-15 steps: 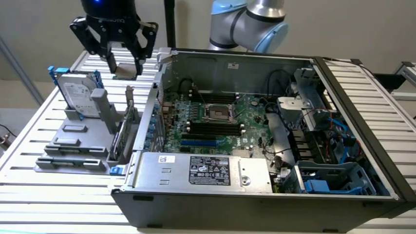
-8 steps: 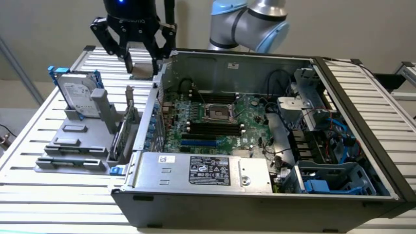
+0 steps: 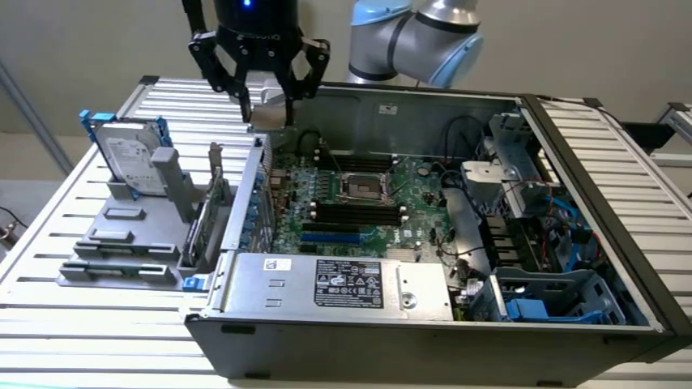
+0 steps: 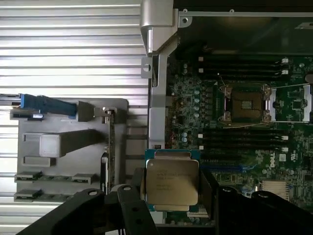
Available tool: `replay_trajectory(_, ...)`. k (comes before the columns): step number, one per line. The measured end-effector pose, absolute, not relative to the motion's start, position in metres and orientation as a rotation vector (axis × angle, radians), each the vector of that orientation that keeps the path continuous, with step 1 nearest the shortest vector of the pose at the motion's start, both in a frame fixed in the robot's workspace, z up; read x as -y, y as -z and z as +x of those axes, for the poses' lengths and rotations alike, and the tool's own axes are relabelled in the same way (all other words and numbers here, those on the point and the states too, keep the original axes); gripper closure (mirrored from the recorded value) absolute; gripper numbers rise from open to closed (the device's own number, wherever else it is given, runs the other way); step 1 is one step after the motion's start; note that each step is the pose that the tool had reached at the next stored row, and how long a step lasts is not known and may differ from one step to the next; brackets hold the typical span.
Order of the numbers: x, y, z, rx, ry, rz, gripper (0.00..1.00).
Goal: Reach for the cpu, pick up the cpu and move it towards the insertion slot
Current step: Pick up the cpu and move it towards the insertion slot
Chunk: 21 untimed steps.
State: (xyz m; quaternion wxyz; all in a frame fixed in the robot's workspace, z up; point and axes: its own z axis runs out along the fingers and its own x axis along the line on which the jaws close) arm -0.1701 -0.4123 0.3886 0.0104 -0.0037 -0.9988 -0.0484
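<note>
Above case's back-left corner, exterior view: hand [image 3: 268,96] hangs over slatted surface [image 3: 76,219], fingers pinching cpu [image 4: 169,184] by opposite edges. Cpu airborne, beside case wall. Insertion slot [image 3: 365,188] on motherboard well apart, bare.

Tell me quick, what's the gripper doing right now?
Gripper: closed on the cpu, holding it in the air above the edge of the computer case.
</note>
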Motion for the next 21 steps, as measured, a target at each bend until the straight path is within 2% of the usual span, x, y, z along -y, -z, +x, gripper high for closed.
replay_trajectory(21,0.397,-0.371,-0.075,3.117,0.152,-0.012,0.45)
